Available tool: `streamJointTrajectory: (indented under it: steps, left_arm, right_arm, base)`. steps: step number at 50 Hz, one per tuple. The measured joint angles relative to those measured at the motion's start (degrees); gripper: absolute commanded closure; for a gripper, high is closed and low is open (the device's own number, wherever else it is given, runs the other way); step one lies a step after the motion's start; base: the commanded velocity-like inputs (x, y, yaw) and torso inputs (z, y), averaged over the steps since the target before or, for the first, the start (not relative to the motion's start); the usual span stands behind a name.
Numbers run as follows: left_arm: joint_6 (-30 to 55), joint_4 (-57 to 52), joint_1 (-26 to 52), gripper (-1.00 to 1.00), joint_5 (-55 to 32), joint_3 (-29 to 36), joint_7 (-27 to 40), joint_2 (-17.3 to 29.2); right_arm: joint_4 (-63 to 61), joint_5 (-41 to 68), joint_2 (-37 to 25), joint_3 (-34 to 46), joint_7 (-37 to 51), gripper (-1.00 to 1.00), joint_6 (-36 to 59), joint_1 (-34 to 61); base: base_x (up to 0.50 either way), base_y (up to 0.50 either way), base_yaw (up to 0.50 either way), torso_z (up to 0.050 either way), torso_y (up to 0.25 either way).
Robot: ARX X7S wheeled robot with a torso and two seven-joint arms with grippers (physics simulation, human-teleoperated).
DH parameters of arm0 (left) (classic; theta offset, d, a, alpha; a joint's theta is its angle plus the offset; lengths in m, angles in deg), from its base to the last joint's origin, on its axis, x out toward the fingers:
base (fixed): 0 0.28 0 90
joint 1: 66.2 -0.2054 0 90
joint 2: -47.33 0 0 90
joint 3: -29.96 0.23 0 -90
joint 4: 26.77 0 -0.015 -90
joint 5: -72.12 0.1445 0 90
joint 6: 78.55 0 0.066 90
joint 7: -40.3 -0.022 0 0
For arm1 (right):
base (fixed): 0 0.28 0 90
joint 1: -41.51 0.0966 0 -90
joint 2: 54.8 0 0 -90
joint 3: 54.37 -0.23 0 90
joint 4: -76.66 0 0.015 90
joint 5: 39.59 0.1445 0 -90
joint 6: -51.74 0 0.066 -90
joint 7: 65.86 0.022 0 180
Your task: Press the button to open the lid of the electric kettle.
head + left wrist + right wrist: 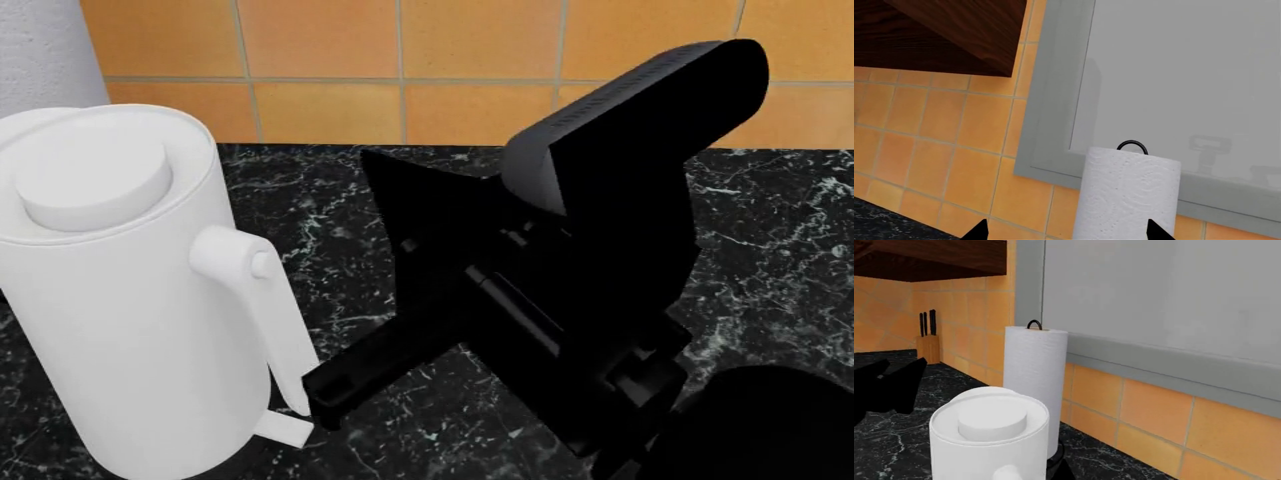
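The white electric kettle [127, 330] stands on the black marble counter at the left of the head view. Its lid [94, 150] lies flat and closed, with the raised puck in the middle. A small round button [254, 263] sits at the top of the handle. My right gripper [384, 172] hangs beside the handle, a little toward the wall from the button and apart from it. In the right wrist view the kettle [987, 440] is close, and the right gripper [1066, 471] shows as one joined tip just beside the button [1007, 473]. My left gripper [1067, 231] is open and empty.
A paper towel roll [1034, 370] on a holder stands behind the kettle against the orange tiled wall, and also shows in the left wrist view [1127, 195]. A grey-framed window [1174, 85] is above it. A knife block [929, 347] stands far along the counter. The left gripper [891, 382] hovers well short of it.
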Motion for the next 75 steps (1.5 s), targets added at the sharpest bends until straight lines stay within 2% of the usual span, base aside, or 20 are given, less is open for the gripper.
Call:
streamJointTrajectory:
  steps: [17,75]
  left_arm:
    - [-0.15,-0.02,-0.21,-1.0,-0.18,0.42,0.29,0.32]
    - [-0.24,-0.08,-0.27,-1.0,-0.9,1.63,1.45,1.46]
  right_arm:
    - [1.64,2.78,-2.54,6.8,-2.77,1.0,-0.45,-2.0]
    - [14.39,-8.78,-4.61,26.3,-8.81,1.0,-14.71,0.43]
  base:
    - [0.0,0.0,0.0,0.0,0.0]
    - [0.0,0.0,0.0,0.0,0.0]
